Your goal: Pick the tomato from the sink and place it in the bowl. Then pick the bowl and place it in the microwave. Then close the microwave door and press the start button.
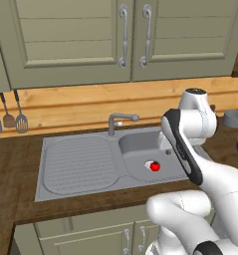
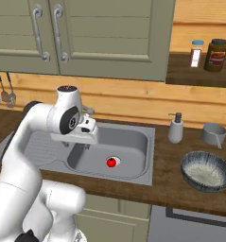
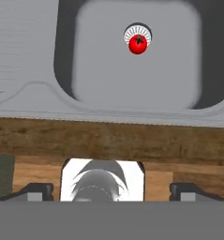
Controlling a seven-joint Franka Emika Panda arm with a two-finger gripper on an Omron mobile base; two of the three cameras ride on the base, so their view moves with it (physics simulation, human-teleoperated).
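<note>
Tool fingers stand wide apart and hold nothing; it hangs above the near edge of the sink, over the wooden table. Ahead of the tool and below it, slightly toward one finger's side, the tomato lies on the basin floor, touching the drain. Its green stem spot faces up toward the tool. Being round, it has no clear long axis.

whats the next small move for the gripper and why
Probably lower the open gripper into the sink toward the tomato: the tomato sits by the drain in the basin, ungrasped, and the fingertips stand wide apart well short of it.
</note>
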